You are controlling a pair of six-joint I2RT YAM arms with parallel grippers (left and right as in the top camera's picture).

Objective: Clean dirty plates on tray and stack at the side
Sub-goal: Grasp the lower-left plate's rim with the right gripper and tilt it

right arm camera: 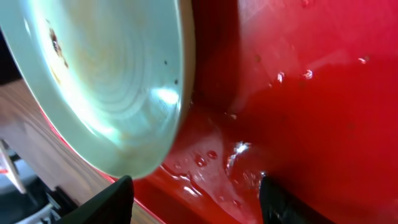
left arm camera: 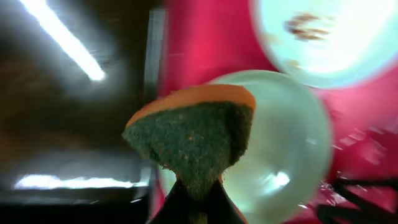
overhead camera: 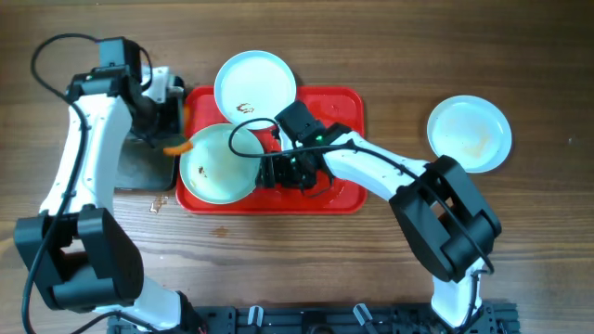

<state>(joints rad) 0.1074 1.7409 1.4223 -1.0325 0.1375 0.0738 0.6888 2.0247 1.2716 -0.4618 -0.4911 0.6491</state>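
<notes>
A wooden table (overhead camera: 390, 37) is seen from above, and a red tray (overhead camera: 342, 107) is laid near its middle. A black pan (overhead camera: 139, 167) is placed just left of the tray. One plate (overhead camera: 255, 86) with a dark smudge is laid at the tray's far edge, and a second plate (overhead camera: 215, 167) with small brown spots is laid at its near left corner. A third plate (overhead camera: 469, 134) is set on the table, well apart to the right of the tray. The right hand (right arm camera: 196, 205) is held low over the wet tray, just beside the second plate, with its fingers apart and nothing between them. The left hand (left arm camera: 196, 208) is clamped on a sponge (left arm camera: 193, 137), orange with a green side, above the tray's left edge.
</notes>
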